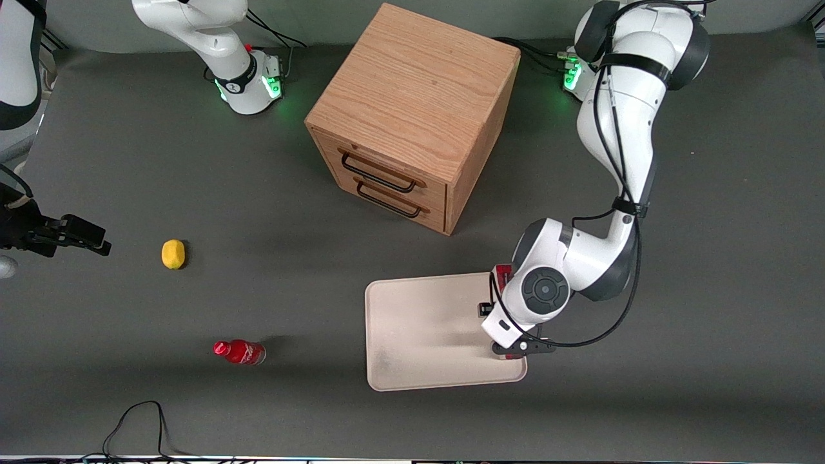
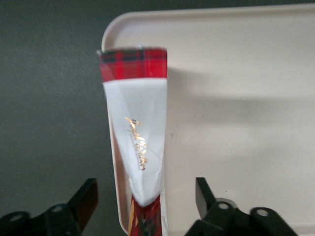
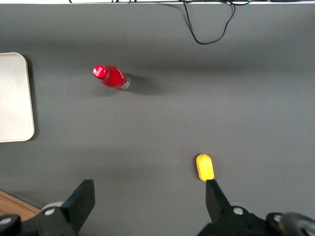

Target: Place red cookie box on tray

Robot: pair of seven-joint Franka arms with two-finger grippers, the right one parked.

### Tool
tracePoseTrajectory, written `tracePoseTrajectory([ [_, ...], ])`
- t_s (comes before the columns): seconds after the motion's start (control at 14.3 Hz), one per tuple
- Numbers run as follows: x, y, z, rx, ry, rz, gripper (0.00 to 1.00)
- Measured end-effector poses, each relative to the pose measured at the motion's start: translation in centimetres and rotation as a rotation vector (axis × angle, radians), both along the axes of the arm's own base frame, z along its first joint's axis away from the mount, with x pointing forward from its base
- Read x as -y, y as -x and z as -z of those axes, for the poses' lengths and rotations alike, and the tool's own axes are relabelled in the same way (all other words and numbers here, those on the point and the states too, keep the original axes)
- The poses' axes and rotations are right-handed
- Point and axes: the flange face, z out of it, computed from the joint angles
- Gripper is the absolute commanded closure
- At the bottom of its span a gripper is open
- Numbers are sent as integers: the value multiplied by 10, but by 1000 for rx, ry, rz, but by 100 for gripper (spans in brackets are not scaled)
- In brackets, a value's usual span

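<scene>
Yellow lemon [image 1: 173, 254] and small red bottle [image 1: 239, 352] toward parked arm's end, wooden drawer cabinet [image 1: 412, 116] mid-table; none in play. Tray [image 1: 419, 335] nearer front camera than cabinet. Red cookie box [image 2: 135, 142] stands on edge along tray rim at working arm's end, long axis running straight out from gripper [image 2: 145, 204]. Fingers apart, straddling box, not touching: judged released, retreat straight up next
</scene>
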Motion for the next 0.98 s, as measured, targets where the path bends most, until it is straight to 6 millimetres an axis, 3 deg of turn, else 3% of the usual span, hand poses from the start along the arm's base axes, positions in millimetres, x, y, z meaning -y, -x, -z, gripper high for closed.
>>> tracePoseTrajectory([
  [0.28, -39, -3, -94, 50, -37, -26, 0],
  [0.49, -109, 16, -168, 74, -62, -32, 0],
  [0.77, -224, 69, -266, 49, -79, -62, 0],
  [0.98, -273, 117, -309, 55, -24, -28, 0],
])
